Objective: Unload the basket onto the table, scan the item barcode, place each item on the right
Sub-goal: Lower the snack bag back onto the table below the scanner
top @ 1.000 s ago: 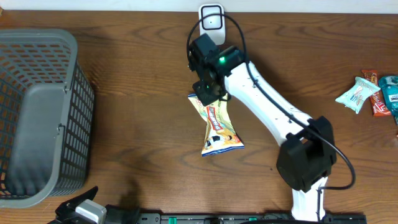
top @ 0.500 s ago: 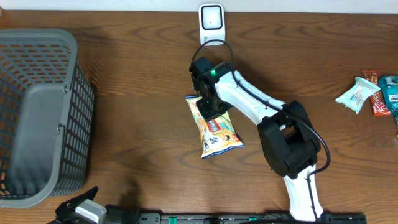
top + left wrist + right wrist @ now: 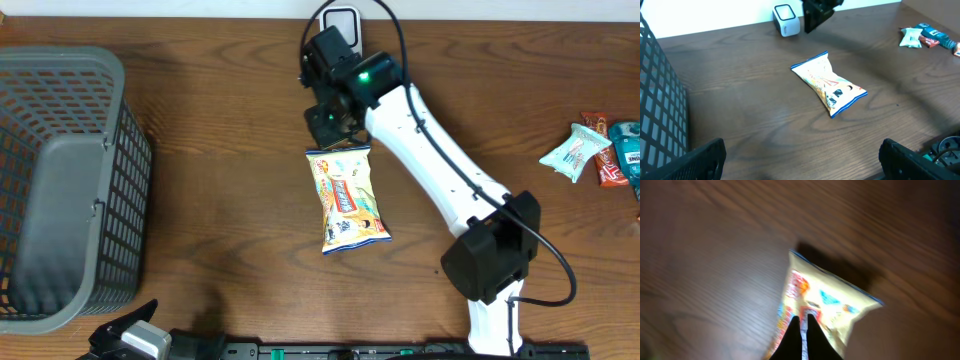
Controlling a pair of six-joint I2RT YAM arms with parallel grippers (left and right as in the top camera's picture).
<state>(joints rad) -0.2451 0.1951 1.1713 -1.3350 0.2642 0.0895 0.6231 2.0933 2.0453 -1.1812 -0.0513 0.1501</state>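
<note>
The snack bag [image 3: 347, 198] lies flat on the counter [image 3: 220, 200], near the right end effector [image 3: 803, 325], which is pressed together and empty. The bag appears light, soft and slippery. Pinch a flat sealed end seam, not the puffed middle.

We see a brown wooden counter [image 3: 220, 200]. A snack bag [image 3: 348, 200] lies flat near its middle, a grey mesh basket [image 3: 135, 200] at left, a white scanner [image 3: 786, 20] at the far edge, small packets [image 3: 600, 150] far right.
</note>
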